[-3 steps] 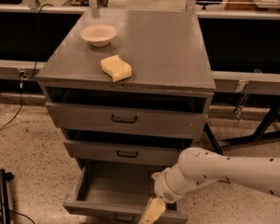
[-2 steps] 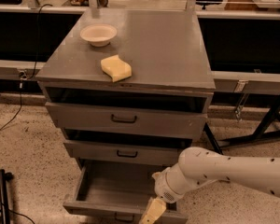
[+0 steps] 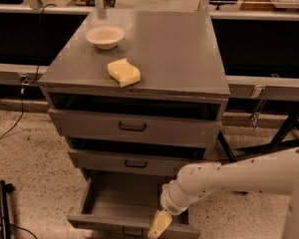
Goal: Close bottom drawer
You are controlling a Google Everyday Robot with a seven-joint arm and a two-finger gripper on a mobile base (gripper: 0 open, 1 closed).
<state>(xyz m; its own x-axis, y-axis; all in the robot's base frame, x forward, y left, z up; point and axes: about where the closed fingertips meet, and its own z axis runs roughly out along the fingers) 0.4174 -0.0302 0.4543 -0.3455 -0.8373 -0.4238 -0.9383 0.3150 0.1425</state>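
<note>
Closing bottom drawer: gripper poised at its front panel.
Drawer pulled out, front edge running left-right just under gripper, cabinet beyond; gripper holding nothing, its opening: cannot tell.

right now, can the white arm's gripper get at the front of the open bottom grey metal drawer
Probably yes. The gripper hangs right at the front edge of the pulled-out bottom grey metal drawer, towards its right side, and nothing stands between them.

bowl behind sponge on cab top | jaws at btm drawer front
</note>
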